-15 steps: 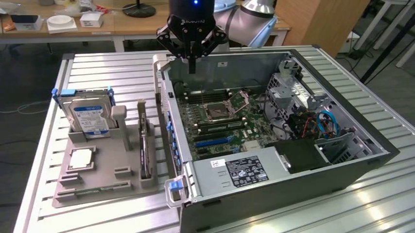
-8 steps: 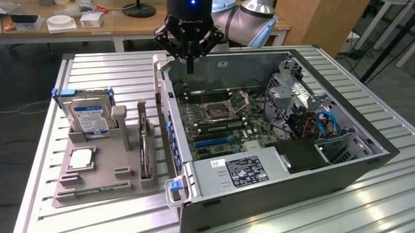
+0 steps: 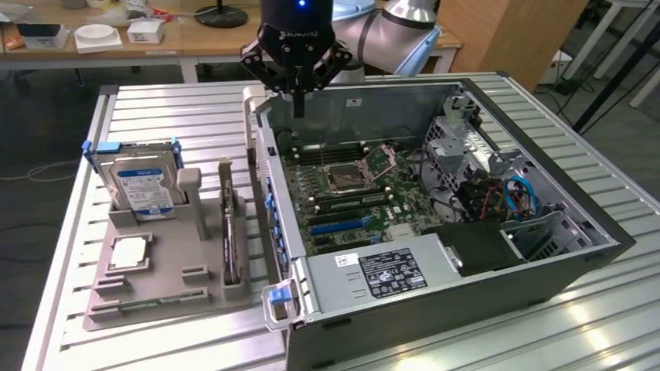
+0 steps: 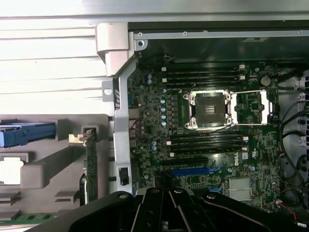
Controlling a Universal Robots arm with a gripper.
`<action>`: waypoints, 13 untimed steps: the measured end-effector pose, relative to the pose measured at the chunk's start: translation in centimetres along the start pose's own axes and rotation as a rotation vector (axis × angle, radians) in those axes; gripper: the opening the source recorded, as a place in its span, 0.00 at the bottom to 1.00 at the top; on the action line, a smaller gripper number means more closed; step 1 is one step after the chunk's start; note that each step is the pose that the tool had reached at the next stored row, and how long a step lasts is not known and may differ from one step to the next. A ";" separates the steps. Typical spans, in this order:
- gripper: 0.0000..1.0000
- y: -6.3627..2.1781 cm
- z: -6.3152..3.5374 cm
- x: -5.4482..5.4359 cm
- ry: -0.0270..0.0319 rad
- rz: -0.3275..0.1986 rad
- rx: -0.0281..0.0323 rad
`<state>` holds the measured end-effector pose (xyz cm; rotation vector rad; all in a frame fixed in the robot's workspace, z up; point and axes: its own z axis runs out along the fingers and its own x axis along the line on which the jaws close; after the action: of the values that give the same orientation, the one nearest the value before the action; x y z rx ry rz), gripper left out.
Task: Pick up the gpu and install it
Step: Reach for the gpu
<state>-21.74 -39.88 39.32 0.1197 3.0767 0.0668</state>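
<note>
The gpu [image 3: 228,232] is a thin dark card standing on edge in a slot of the grey holder [image 3: 154,267], at the exterior view's left of the open computer case [image 3: 536,255]. In the wrist view the gpu [image 4: 90,169] is a green-edged sliver beside the case wall. My gripper [image 3: 299,104] hangs above the far corner of the case, well apart from the card, shut with nothing between its fingers. Its dark fingers [image 4: 154,210] meet over the motherboard [image 4: 212,145], near a blue expansion slot [image 4: 190,171].
A hard drive [image 3: 142,185] with blue rails stands in the holder beside the card. A processor [image 3: 129,253] and a green memory stick [image 3: 154,303] lie in it too. The motherboard [image 3: 345,193] has a bare socket [image 4: 208,109]. Cables [image 3: 505,193] crowd the case's right side.
</note>
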 end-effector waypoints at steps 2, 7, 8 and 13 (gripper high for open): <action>0.11 -0.01 -0.01 0.1 -0.0001 0.000 0.0000; 0.11 -0.03 -0.02 0.4 -0.0003 0.000 -0.0001; 0.11 -0.03 -0.03 0.4 -0.0003 0.000 0.0000; 0.11 -0.05 -0.04 0.6 -0.0005 0.000 -0.0001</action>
<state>-22.39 -39.88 39.32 0.1200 3.0763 0.0669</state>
